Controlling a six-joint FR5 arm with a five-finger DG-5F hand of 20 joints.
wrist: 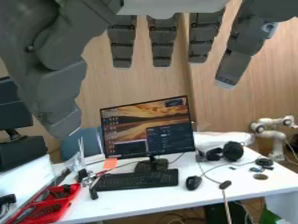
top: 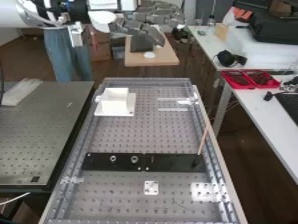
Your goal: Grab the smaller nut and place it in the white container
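"Where are we holding our robot hand (top: 142, 26)?"

"High beyond the black bar (top: 174, 163), open, fingers straight, gripping nothing."

"And the white container (top: 115, 101)?"

"We're seeing it beyond the bar, with the larger nut (top: 113, 158) and smaller nut standing on the bar."

In the high view, brown floor (top: 233, 155) lies lower right beside a white desk (top: 263, 112), with a grey perforated table (top: 43, 130) at left; wood panelling (wrist: 146, 85) rises across the wrist view's upper half

The hand (top: 149, 30) hangs straight-fingered; a monitor (wrist: 143, 132) and keyboard (wrist: 136, 180) stand on the desk (wrist: 140, 202), probably headphones (wrist: 233, 150) near its far edge.
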